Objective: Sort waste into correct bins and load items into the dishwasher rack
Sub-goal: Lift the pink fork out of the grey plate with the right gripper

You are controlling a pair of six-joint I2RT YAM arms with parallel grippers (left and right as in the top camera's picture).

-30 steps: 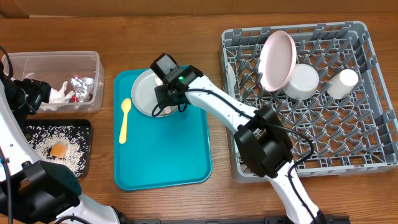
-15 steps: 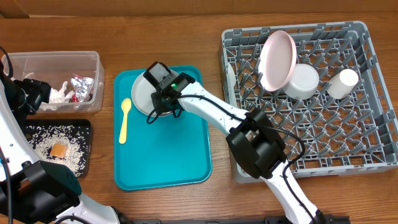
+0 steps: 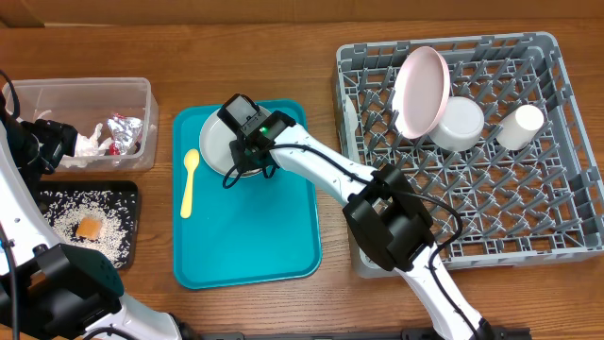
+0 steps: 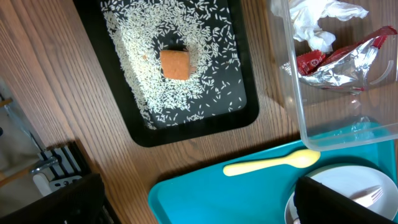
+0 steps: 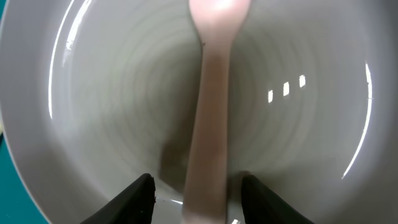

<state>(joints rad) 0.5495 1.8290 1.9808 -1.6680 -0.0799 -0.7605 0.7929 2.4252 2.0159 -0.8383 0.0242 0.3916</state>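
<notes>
My right gripper (image 3: 243,159) hangs low over the grey-green plate (image 3: 212,142) on the teal tray. In the right wrist view the gripper (image 5: 196,186) is open, and its jaws straddle the handle of a pinkish piece of cutlery (image 5: 211,112) lying in the plate (image 5: 93,93), with a gap showing on the left side. A pale yellow spoon (image 3: 189,181) lies on the tray beside the plate. My left gripper (image 3: 52,142) is wide open and holds nothing, beside the clear tub (image 3: 142,94). In the left wrist view the gripper (image 4: 199,208) is above the tray's corner.
The clear tub holds a white napkin (image 4: 317,18) and foil wrapper (image 4: 342,62). The black tray (image 4: 140,130) holds rice and an orange cube (image 4: 175,64). At the right, the grey rack (image 3: 491,208) holds the pink plate (image 3: 420,90), white bowl (image 3: 461,123) and cup (image 3: 525,123). The teal tray (image 3: 255,236) lies between.
My right gripper has slid lower over the grey-green plate, and its jaws have narrowed around the pinkish cutlery handle. The left arm has not moved.
</notes>
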